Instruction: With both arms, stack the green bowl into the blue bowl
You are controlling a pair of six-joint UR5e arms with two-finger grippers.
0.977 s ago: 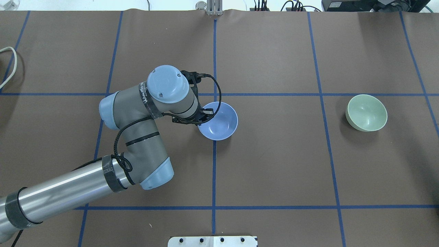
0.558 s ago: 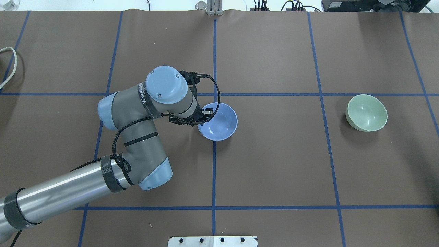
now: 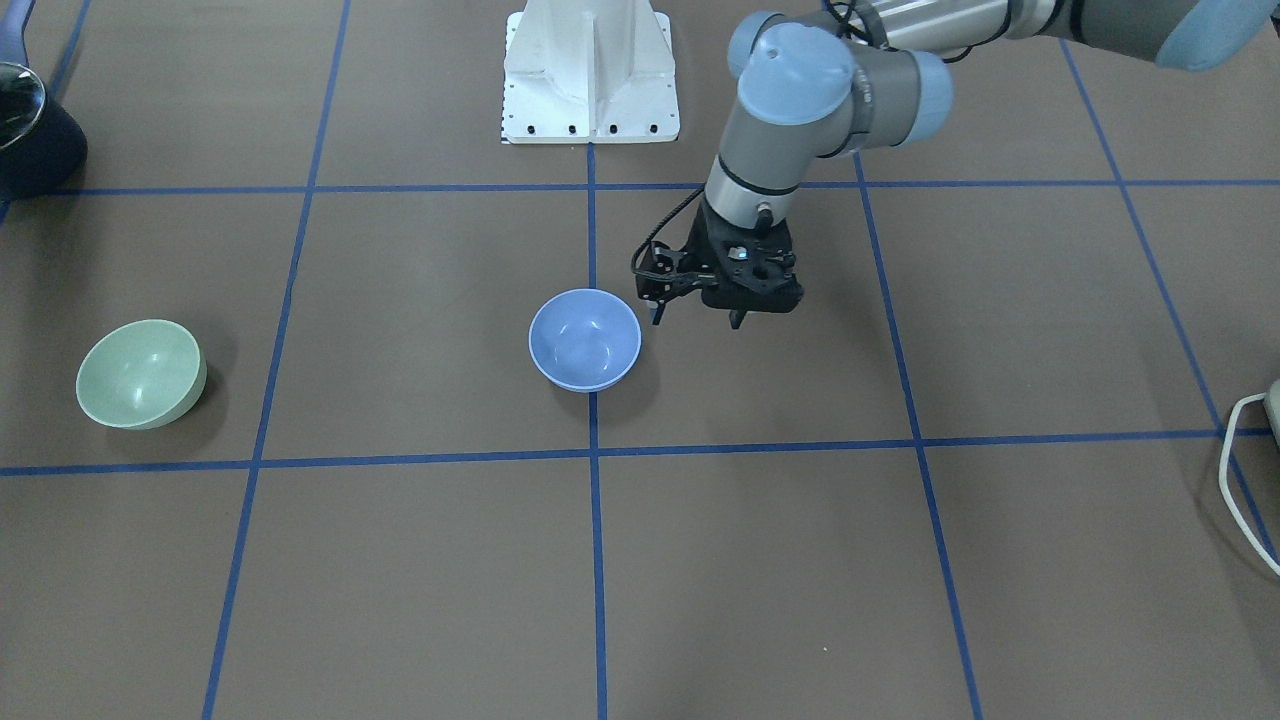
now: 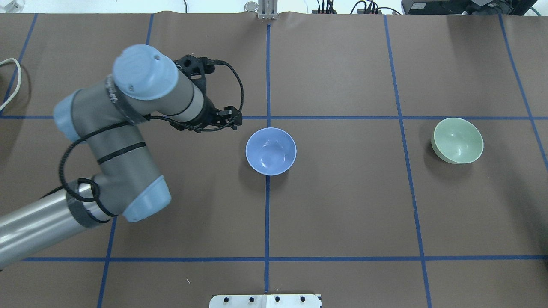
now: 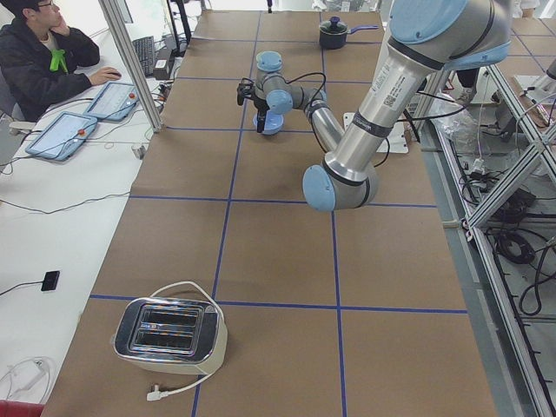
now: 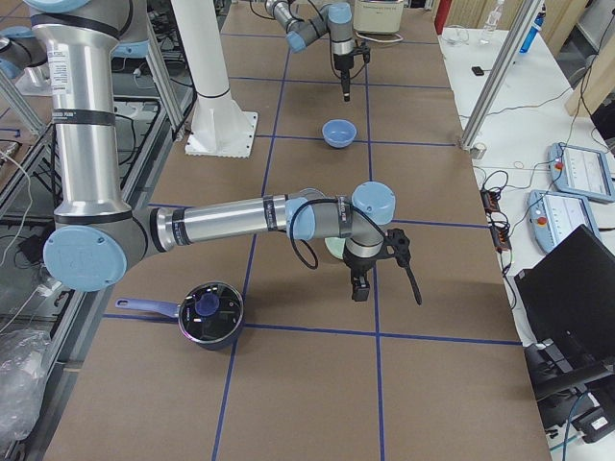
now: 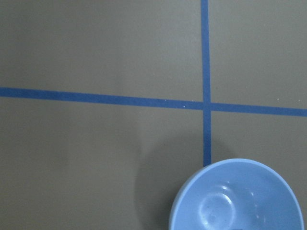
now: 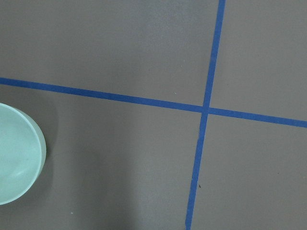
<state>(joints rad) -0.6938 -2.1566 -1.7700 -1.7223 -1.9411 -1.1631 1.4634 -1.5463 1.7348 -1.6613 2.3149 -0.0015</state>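
The blue bowl stands upright near the table's middle, on a blue tape line; it also shows in the front view and at the bottom of the left wrist view. My left gripper is open and empty. It hangs above the table beside the blue bowl, apart from it, and shows in the overhead view. The green bowl stands upright far to the right, and at the left edge of the right wrist view. My right gripper shows in the exterior right view, close to the green bowl; I cannot tell its state.
A dark pot with a lid sits at the table's right end. A toaster sits at the left end. A white cable lies by the left edge. The white base stand is at the near edge.
My left gripper was at the blue bowl's left rim. It has come off the rim, risen and moved left and farther away. The blue bowl stays in place.
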